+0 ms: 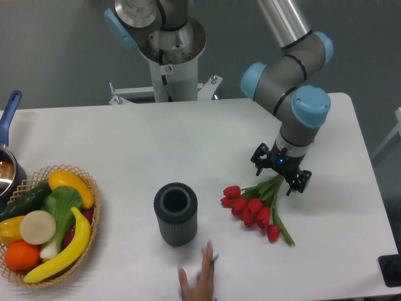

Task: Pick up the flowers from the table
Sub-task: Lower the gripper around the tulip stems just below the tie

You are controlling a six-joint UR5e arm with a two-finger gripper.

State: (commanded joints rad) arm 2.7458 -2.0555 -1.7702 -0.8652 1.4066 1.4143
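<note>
Flowers (255,207) lie flat on the white table (188,138), right of a dark ribbed cylinder (176,214). Over their stem ends the gripper (280,178) sits low, jaws spread wide, straddling the stems, nothing clamped.

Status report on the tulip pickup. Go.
Gripper open, low over the stem end. Flowers flat on table, not gripped. Hand at front edge near vase.

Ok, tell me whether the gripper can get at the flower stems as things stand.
Probably yes. The gripper hangs open right over the stem end of the flowers, and nothing lies between them; the dark vase stands well aside.
</note>
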